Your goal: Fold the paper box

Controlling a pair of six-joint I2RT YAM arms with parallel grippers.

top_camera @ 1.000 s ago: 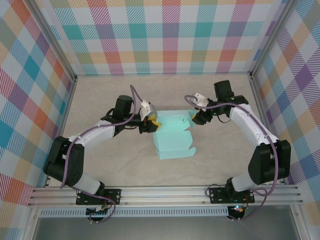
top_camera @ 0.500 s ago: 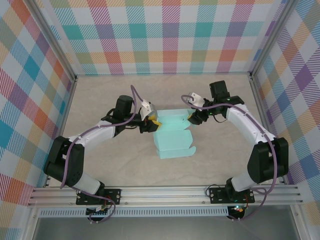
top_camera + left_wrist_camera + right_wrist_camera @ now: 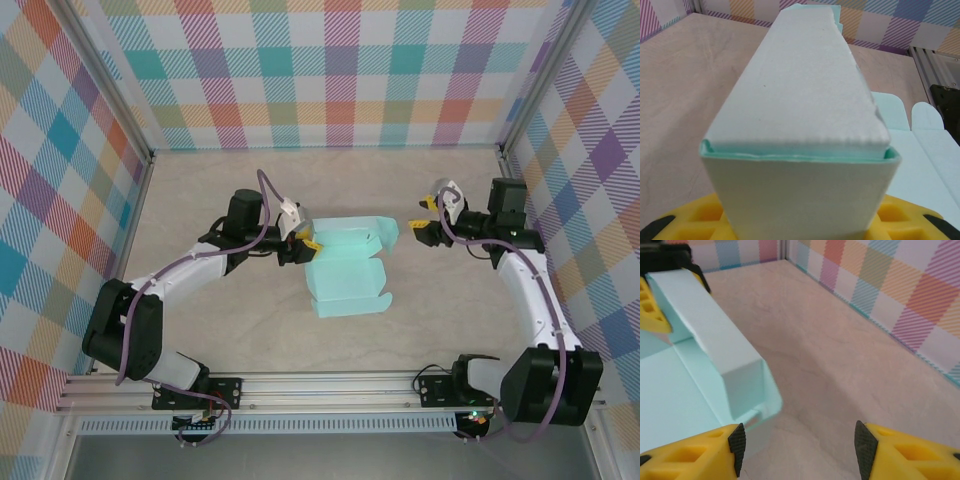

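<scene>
Centrally, left claw (image 3: 308,245) pinching raised wall of paper box (image 3: 345,275) on desk (image 3: 230,330), right claw (image 3: 414,231) spread wide, empty, nearby, plaid walls (image 3: 330,70) around.

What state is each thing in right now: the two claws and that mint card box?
paper box: half-folded, its far long wall raised, the rest lying flat.
left gripper: shut on the left end of the raised wall.
right gripper: open, holding nothing, just off the box's right end.
</scene>
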